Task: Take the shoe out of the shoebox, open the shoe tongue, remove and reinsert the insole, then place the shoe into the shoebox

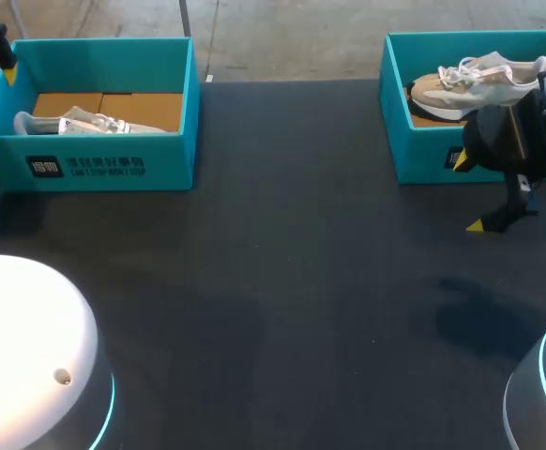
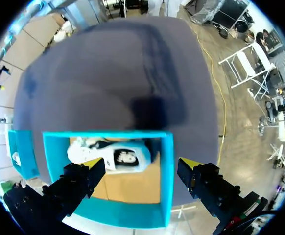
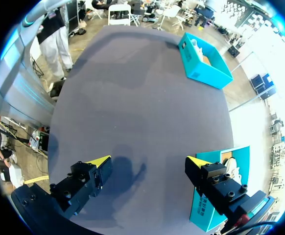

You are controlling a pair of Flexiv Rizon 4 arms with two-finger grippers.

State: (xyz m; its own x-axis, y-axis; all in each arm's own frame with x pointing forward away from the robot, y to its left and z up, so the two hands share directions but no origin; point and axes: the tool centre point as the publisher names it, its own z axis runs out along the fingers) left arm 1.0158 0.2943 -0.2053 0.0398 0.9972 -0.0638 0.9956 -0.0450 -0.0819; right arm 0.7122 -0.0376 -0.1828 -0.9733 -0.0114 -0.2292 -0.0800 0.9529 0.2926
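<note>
Shoe [image 2: 125, 157] in box [image 2: 167, 176] under L claw [image 2: 141, 163]

Teal left shoebox [image 1: 104, 167] holds pale shoe [image 1: 78, 122]; right shoebox [image 1: 421, 155] holds beige shoe [image 1: 475, 81].

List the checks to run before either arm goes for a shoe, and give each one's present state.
1. Left gripper open: ok.
2. Left gripper above left box: ok.
3. A shoe lies in left box: ok.
4. Right gripper open: ok.
5. Right gripper above right box: not ok, it hangs over bare table beside it.
6. Insole seated: cannot tell.
</note>
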